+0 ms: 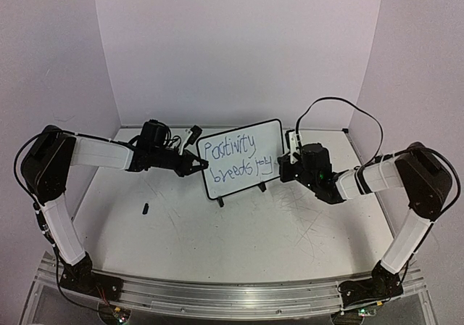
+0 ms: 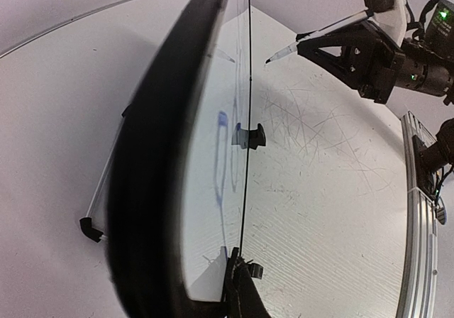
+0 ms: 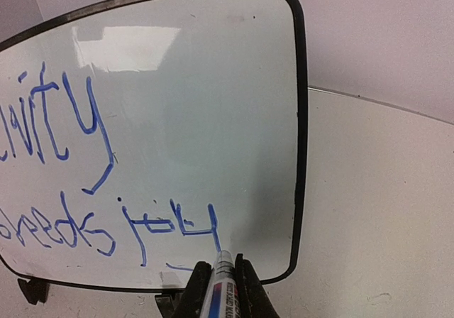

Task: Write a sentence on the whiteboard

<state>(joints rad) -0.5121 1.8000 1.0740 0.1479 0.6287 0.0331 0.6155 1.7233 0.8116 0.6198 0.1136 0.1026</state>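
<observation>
The whiteboard (image 1: 241,158) stands upright on its two black feet at mid-table, turned a little. The sentence (image 1: 235,158) is blue marker text in two lines, "Positivity breeds joy". My left gripper (image 1: 199,164) is shut on the board's left edge; the left wrist view shows the board (image 2: 213,162) edge-on with the gripper (image 2: 237,265) clamped on its frame. My right gripper (image 1: 288,159) is shut on a blue marker (image 3: 221,286) between its fingers (image 3: 250,289). The marker tip sits at the tail of the last "y" of the sentence (image 3: 167,222) on the board (image 3: 184,105); whether it touches I cannot tell.
A small black marker cap (image 1: 145,209) lies on the white table left of centre. Purple walls close the back and sides. A black cable (image 1: 341,107) loops above the right arm. An aluminium rail (image 1: 217,296) runs along the near edge.
</observation>
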